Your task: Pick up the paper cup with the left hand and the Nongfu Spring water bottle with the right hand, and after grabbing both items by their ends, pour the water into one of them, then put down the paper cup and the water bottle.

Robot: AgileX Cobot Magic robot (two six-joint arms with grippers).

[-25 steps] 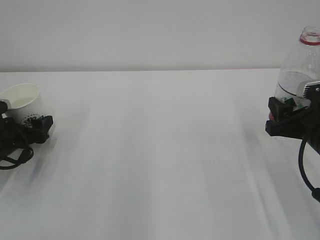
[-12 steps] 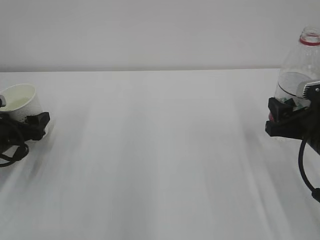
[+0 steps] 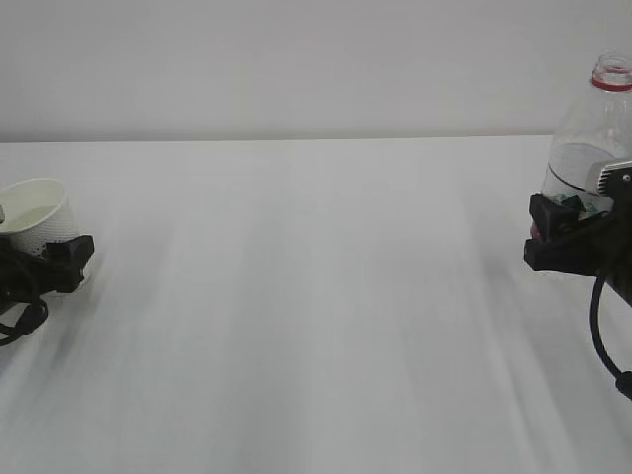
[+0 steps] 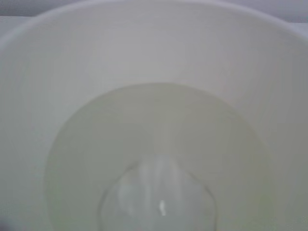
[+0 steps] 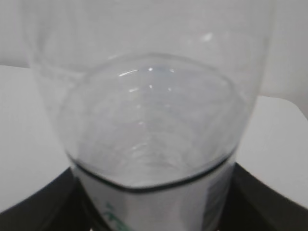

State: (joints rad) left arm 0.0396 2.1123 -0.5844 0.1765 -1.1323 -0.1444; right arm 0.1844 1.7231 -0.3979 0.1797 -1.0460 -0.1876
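At the far left of the exterior view the white paper cup (image 3: 38,209) leans a little, mouth up, with my left gripper (image 3: 44,253) open at its lower part. The left wrist view looks straight into the cup (image 4: 43,72), where water (image 4: 159,159) lies at the bottom; no fingers show there. The clear Nongfu Spring water bottle (image 3: 592,138) stands upright at the right edge, its red neck ring on top and no cap. My right gripper (image 3: 565,237) is shut on its label band. The right wrist view shows black fingers (image 5: 33,209) flanking the bottle (image 5: 149,57), partly full of water (image 5: 149,125).
A white table (image 3: 316,316) runs across the whole exterior view to a pale wall (image 3: 296,59) behind. Black cables (image 3: 604,326) hang under the right gripper, and more cable (image 3: 20,321) loops beneath the left one.
My left gripper has nudged the paper cup down and further left, toward the frame edge. The right gripper and the bottle have stayed still.
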